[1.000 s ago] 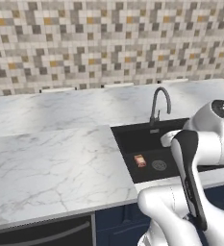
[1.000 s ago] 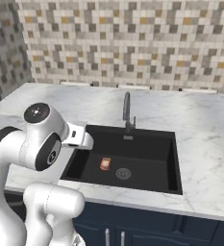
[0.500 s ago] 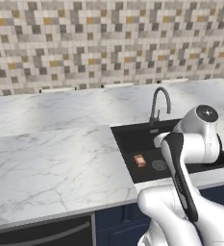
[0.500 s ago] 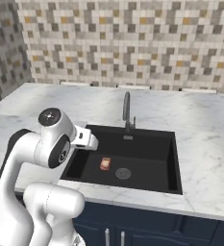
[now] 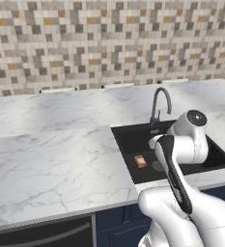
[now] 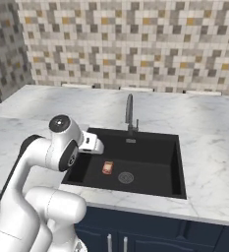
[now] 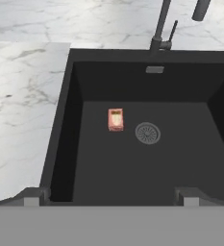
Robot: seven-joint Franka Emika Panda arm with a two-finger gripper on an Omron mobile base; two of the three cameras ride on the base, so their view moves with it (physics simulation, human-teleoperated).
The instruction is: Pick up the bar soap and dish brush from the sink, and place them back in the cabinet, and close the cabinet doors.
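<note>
Mosaic-tiled wall behind a pale marble worktop (image 5: 51, 159); black sink (image 7: 75, 72) recessed in it, dark grey faucet (image 6: 129, 114) at the back rim. Bar soap (image 7: 115, 119) lies flat on the basin floor just beside the drain (image 7: 147, 133), apart from it. Claw (image 7: 111, 194) hangs above the near rim, fingers spread wide and empty, looking forward and down, presumably lining up a descent onto the soap. Dish brush not made out against the black basin.

The bar soap (image 6: 107, 168) lies flat on the sink (image 6: 135, 135) floor, just left of the drain (image 6: 126, 177)
</note>
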